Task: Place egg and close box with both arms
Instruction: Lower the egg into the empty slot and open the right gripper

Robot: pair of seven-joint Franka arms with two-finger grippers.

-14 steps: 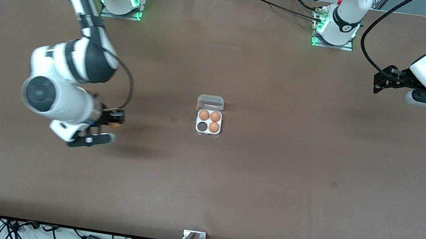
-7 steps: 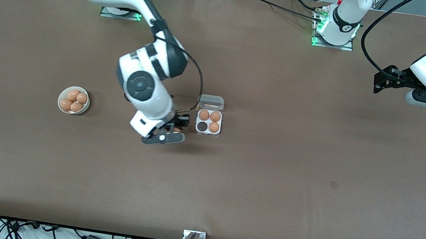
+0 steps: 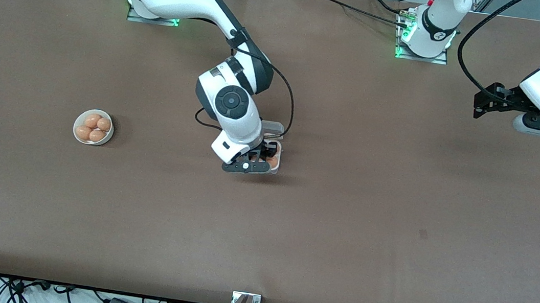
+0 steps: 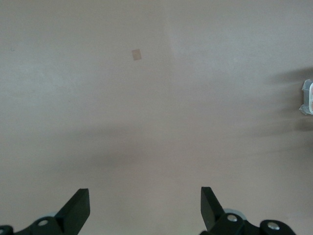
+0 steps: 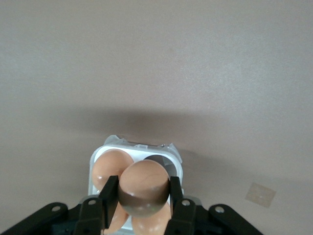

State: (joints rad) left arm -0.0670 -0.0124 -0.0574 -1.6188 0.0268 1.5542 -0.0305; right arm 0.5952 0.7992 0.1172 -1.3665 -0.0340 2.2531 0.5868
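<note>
1. Over the box, right gripper hangs, black fingers clamped on the egg, a smooth tan-brown oval.
2. Box: small square clear-plastic carton, whitish base, transparent lid hinged up on the edge farther from the front camera; it sits mid-table.
3. Right wrist view shows one dark empty cell under the held egg, plus three other eggs seated in the box.
4. Round white bowl with four matching eggs sits well apart from the box, toward the right arm's end of the table.
5. Left gripper waits well apart from the box, over the left arm's end of the matte brown table, jaws spread wide, nothing between them.
</note>
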